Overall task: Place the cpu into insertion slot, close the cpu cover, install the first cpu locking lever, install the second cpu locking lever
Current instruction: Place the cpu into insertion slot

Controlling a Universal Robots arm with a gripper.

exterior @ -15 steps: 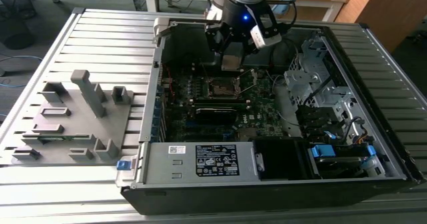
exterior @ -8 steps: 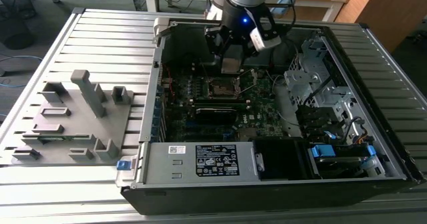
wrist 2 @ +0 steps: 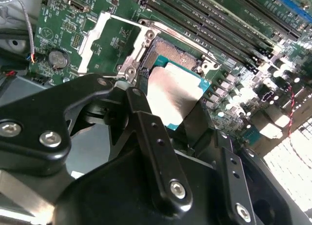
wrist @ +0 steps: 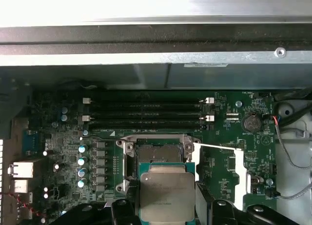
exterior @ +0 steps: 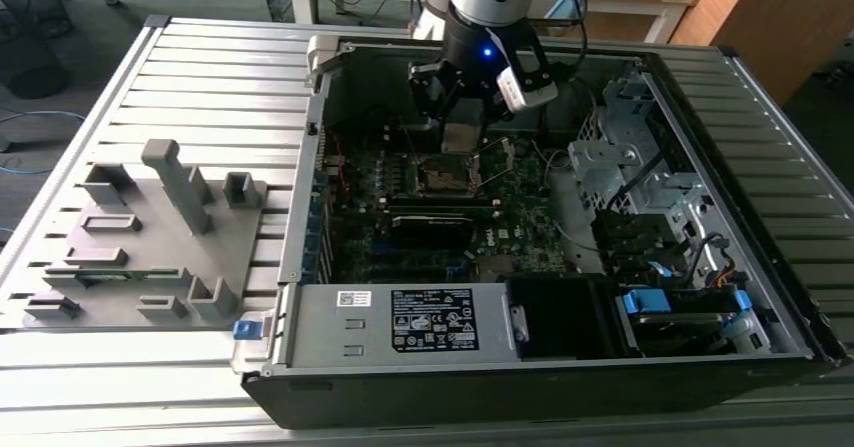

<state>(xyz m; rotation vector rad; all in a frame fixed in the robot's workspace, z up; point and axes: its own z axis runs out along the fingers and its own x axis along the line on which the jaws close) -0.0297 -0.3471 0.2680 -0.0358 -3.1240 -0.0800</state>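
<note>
First wrist view: gripper (wrist: 168,210) clamps the cpu (wrist: 167,193) by 2 opposite edges, metal top up, level over the slot (wrist: 155,154) and seemingly not yet seated. Cover (wrist: 239,176) stands swung open alongside, so the slot is free.

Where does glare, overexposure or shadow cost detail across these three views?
Second wrist view: glare whitens much of the cpu lid. First wrist view: the chassis rim is blown out to white, while the cpu is evenly lit and sharp. Exterior view: the motherboard sits in dim shadow inside the case.
</note>
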